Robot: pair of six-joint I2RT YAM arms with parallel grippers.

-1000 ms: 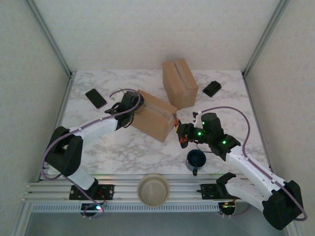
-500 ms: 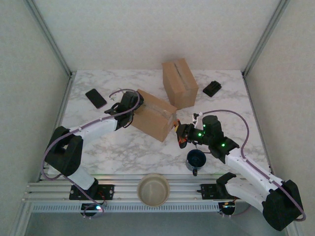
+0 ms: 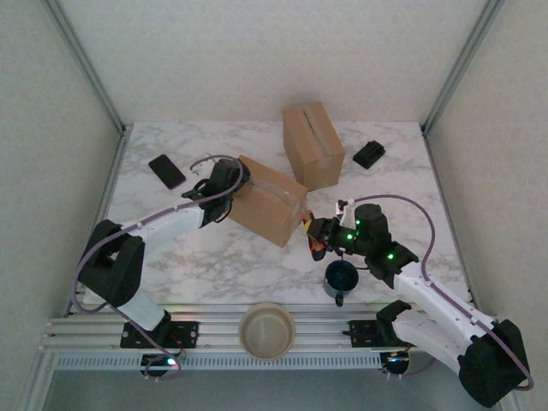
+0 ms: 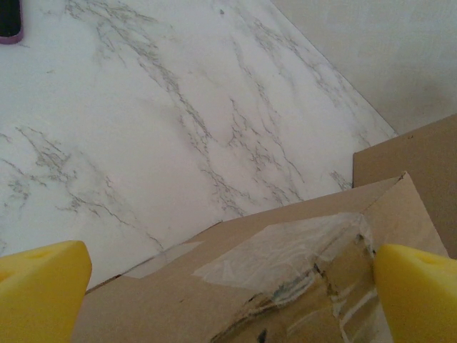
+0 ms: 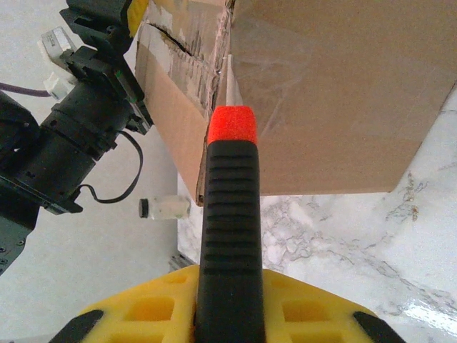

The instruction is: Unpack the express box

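Midway across the white marble counter [image 3: 214, 257], our wide-open left claw [image 3: 229, 190] straddles the taped brown cardboard box [image 3: 270, 204], likely to steady it, as our right claw [image 3: 317, 233], clamped on a black red-tipped cutter [image 5: 230, 214], faces its seam.

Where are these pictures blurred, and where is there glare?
Left wrist: the yellow fingertips are blurred; the taped brown cardboard box is sharper. Right wrist: glare on the white marble table, lower right. Top external: soft, even light.

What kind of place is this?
Probably a robot test booth, not a home: a left arm and right arm bolted to a metal rail, plain white walls closing in the marble table, and a taped cardboard box to open.
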